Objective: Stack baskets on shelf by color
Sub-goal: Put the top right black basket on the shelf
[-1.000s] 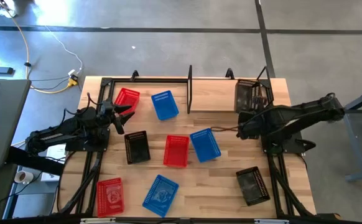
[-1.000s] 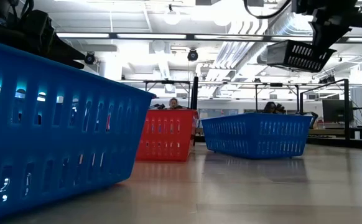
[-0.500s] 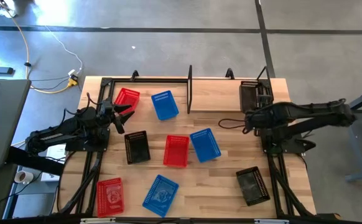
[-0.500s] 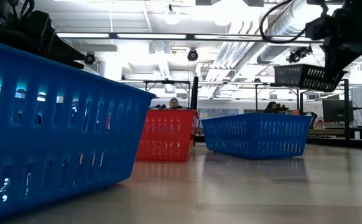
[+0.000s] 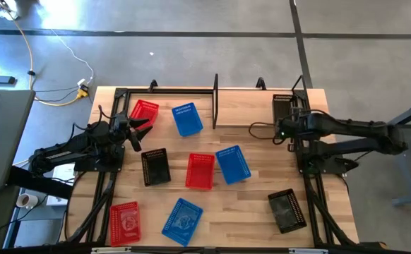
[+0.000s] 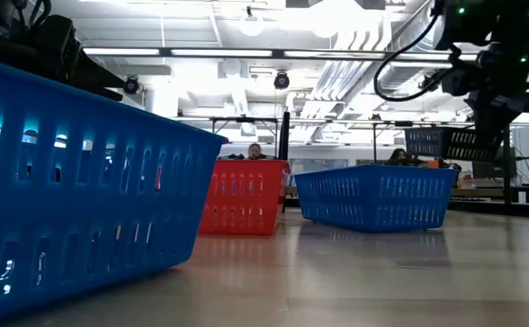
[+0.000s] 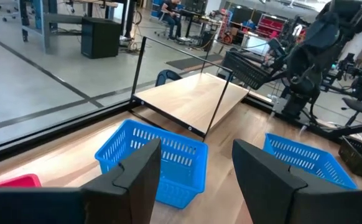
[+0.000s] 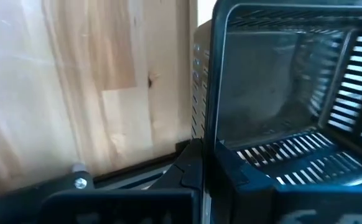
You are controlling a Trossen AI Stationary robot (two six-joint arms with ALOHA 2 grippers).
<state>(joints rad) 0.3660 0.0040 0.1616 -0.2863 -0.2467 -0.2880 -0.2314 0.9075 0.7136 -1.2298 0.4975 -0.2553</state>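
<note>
You have the shelf [image 5: 216,106] at the surface's [image 5: 255,212] far edge, where the right gripper [image 5: 282,131], clamped on a black basket [image 5: 285,108], carries it over the right bay, while the left gripper [image 5: 138,130] waits open.

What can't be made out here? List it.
- Right gripper: in the high view, its fingertips are lost against the black basket; whether that basket rests on the shelf is unclear.
- Low view: the near blue basket blocks the table behind it.
- Left wrist view: the red basket is cut off by the edge.
</note>
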